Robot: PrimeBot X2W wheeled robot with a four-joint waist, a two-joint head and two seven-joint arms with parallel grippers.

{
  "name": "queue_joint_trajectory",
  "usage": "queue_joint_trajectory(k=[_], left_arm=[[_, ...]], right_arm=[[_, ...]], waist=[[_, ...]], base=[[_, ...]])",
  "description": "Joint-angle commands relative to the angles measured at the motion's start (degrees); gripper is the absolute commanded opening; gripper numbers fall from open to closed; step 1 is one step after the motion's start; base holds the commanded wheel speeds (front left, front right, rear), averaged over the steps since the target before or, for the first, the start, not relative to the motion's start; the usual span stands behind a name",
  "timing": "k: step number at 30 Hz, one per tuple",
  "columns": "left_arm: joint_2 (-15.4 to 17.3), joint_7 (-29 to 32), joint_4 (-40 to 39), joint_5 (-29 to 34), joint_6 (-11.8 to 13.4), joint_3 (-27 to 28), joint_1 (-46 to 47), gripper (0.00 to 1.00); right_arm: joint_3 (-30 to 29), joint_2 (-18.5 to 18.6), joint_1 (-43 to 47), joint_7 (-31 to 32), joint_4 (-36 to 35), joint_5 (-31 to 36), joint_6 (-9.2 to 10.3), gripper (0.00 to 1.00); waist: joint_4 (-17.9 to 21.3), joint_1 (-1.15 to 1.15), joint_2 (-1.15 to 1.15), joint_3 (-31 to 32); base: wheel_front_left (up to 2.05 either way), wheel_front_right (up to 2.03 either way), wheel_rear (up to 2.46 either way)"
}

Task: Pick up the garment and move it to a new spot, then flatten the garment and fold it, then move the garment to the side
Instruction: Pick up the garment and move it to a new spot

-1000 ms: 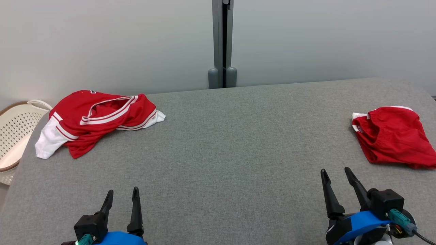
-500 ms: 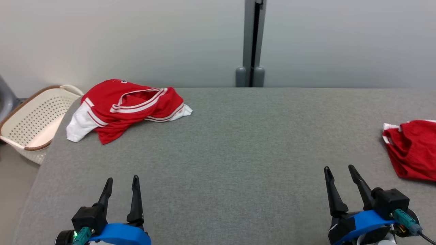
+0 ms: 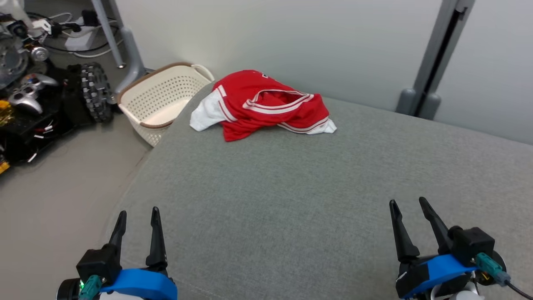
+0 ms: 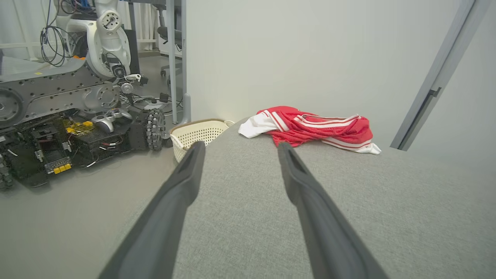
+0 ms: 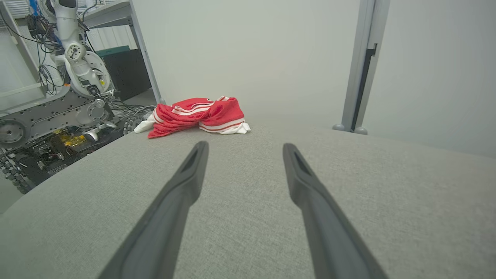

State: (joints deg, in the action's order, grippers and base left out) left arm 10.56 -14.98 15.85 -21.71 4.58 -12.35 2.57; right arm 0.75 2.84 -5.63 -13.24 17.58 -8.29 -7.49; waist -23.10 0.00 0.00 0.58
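Where it lies, the red garment (image 3: 266,112) is crumpled.

I see the garment (image 3: 266,106) red with white stripes and sleeves, ahead of my black-fingered, blue-banded left gripper (image 3: 138,211); the surface (image 3: 291,187) is plain grey, the basket (image 3: 166,89) cream, hole-dotted, brown-rimmed.

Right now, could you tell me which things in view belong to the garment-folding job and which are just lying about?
Part of the job: red-and-white garment, crumpled at the far edge of the grey padded surface; left pincer and right pincer, both open, holding nothing.
Lying about: cream perforated basket on the floor; black wheeled machine; gamepad; grey post.
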Motion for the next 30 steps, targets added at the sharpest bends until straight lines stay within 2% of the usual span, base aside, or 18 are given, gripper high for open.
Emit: queue_joint_trajectory(k=[1, 8, 12, 16, 19, 23, 30], left_arm=[[0.0, -0.3, -0.4, -0.1, 0.1, 0.1, -0.1, 1.0], [-0.3, -0.3, -0.9, -0.4, -0.2, 1.3, -0.8, 1.0], [-1.1, -0.3, -2.0, -1.7, -1.1, 2.4, 0.2, 1.0], [0.1, -0.3, -3.0, -1.2, -1.5, 3.3, 3.6, 1.0], [1.9, 0.3, -3.3, -1.4, -2.2, 4.3, 8.8, 1.0], [5.8, 2.8, -1.3, -0.2, -3.1, 5.3, 19.1, 1.0], [11.8, 11.8, 8.3, 0.9, -6.8, 4.2, 37.9, 1.0]], right_arm=[[0.2, 0.1, -0.7, -0.2, -0.3, -0.3, -0.01, 1.0], [0.8, 0.1, -1.5, 0.0, -1.2, 0.0, -0.01, 1.0], [1.2, 0.1, -2.6, 0.6, -2.4, 1.0, -0.01, 1.0], [0.3, 0.1, -4.7, 1.6, -4.4, 3.0, -0.01, 1.0], [-0.1, 0.1, -7.4, 2.9, -6.8, 4.9, -0.01, 1.0], [-0.2, 0.1, -10.4, 4.1, -9.7, 6.4, -0.01, 1.0], [-1.0, 0.1, -13.5, 5.2, -13.9, 8.9, -0.01, 1.0]], waist=[[-3.7, 0.0, 0.0, -2.1], [-5.9, 0.0, 0.0, -2.7], [-5.1, 0.0, 0.0, -4.7], [-3.7, 0.0, 0.0, -7.7], [-1.4, 0.0, 0.0, -11.6], [2.2, 0.0, 0.0, -16.4], [9.8, 0.0, 0.0, -24.4]], base=[[0.0, 0.0, 0.0], [0.0, 0.0, 0.0], [0.0, 0.0, 0.0], [0.0, 0.0, 0.0], [0.0, 0.0, 0.0], [0.0, 0.0, 0.0], [0.0, 0.0, 0.0]])
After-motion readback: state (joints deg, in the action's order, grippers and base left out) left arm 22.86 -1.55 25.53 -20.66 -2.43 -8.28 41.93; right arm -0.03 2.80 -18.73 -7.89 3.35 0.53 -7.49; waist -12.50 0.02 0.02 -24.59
